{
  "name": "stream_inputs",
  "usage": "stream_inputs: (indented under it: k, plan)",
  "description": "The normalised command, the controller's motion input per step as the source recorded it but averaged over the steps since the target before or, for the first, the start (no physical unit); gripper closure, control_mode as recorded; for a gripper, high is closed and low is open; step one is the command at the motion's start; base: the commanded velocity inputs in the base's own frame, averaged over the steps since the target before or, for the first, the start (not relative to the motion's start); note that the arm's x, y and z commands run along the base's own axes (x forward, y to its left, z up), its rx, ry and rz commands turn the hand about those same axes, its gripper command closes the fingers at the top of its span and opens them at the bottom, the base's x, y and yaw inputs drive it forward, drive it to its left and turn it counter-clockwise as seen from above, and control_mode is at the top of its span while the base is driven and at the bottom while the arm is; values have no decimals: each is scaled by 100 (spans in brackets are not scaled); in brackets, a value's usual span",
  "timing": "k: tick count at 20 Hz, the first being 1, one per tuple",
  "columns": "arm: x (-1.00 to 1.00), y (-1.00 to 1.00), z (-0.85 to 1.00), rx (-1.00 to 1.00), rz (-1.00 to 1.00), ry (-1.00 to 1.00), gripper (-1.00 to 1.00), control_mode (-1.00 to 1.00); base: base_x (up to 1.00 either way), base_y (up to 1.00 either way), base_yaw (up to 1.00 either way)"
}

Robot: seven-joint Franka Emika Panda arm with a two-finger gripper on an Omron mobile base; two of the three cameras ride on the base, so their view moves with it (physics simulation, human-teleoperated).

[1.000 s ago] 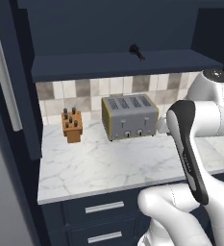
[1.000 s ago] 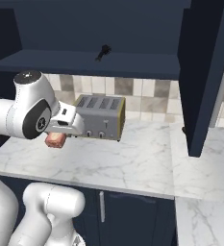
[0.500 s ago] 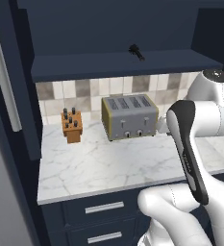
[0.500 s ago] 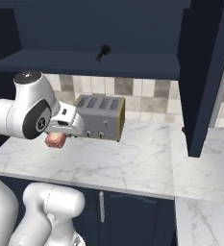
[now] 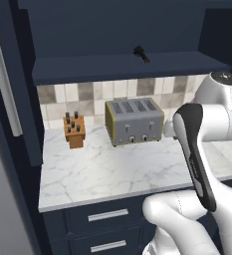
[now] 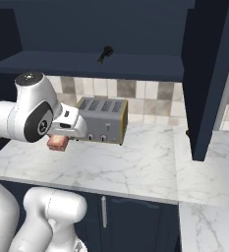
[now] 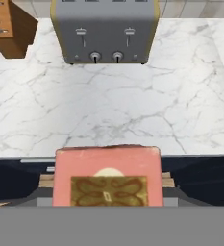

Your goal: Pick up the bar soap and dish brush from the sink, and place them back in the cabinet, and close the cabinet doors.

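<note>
My gripper (image 7: 107, 186) is shut on the bar soap (image 7: 107, 177), a reddish block with a paler patterned patch, held over the counter's front edge. From the right base view the bar soap (image 6: 57, 142) hangs under the hand, left of the toaster. The black dish brush (image 5: 141, 53) lies on the navy shelf of the cabinet (image 5: 122, 67), and it shows as the dish brush (image 6: 105, 53) from the right. Both cabinet doors stand open: one at the left (image 5: 8, 84), one at the right (image 6: 209, 74). The sink is out of view.
A grey toaster (image 5: 133, 121) stands at the back of the marble counter (image 5: 117, 172), with a wooden knife block (image 5: 74, 130) to its left. Navy drawers (image 5: 107, 215) sit below the counter. The open right door (image 6: 204, 123) juts out over the counter.
</note>
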Motion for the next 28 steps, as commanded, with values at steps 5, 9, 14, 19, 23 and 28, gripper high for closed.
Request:
stream_inputs:
  k: [5, 9, 14, 19, 23, 28]
  plan:
    - [0, -1, 27, 0, 0, -15, 100, -100, 0, 0, 0]
    - [0, 7, 36, 0, 0, -27, 100, -100, 0, 0, 0]
    - [4, 15, 37, 0, 0, -29, 100, -100, 0, 0, 0]
    - [12, 11, 31, 0, 0, -27, 100, -100, 0, 0, 0]
    - [13, 5, 33, 0, 0, -25, 100, -100, 0, 0, 0]
    - [4, 1, 41, 0, 0, -19, 100, -100, 0, 0, 0]
